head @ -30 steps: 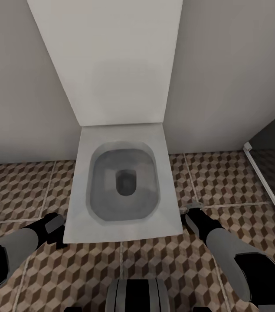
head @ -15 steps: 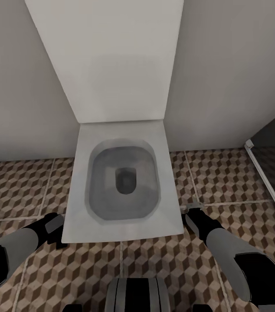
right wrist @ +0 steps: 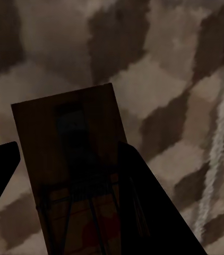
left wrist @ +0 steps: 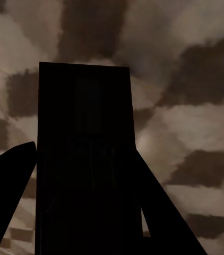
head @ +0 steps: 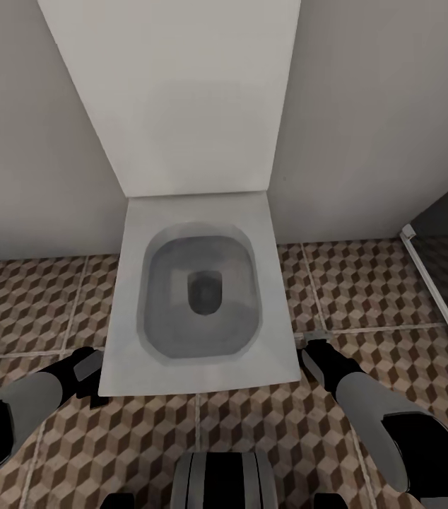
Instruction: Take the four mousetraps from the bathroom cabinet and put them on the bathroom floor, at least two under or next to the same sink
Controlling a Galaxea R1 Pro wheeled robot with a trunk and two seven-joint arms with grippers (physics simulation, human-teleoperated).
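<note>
Mousetraps, flat dark brown rectangular slabs with dark wire parts, sit one in each of our grippers: the left wrist view shows one mousetrap [left wrist: 85,159] standing between the two dark fingers [left wrist: 6,186] of the left gripper [left wrist: 83,212], and the right wrist view shows a second mousetrap [right wrist: 75,159], its wire frame visible toward the near end, clamped between the dark fingers [right wrist: 144,202] of the right gripper [right wrist: 69,212]. Behind both slabs we see the bathroom floor [right wrist: 160,69] of brown, beige and tan cube-patterned tiles, with a pale grout line running past the right one. From the head view, our left gripper [head: 86,371] hangs low over the tiled floor [head: 33,311] just beside the near left corner of a square white toilet [head: 196,297], and our right gripper [head: 314,351] hangs just beside its near right corner; the slabs themselves are too small to make out there. The toilet bowl is grey inside, its white lid raised against a pale grey wall [head: 365,120]. At the far right stands a glass panel with a white frame [head: 436,290]. Our grey trunk [head: 224,481] shows at the near edge, between the two grey and black arms.
</note>
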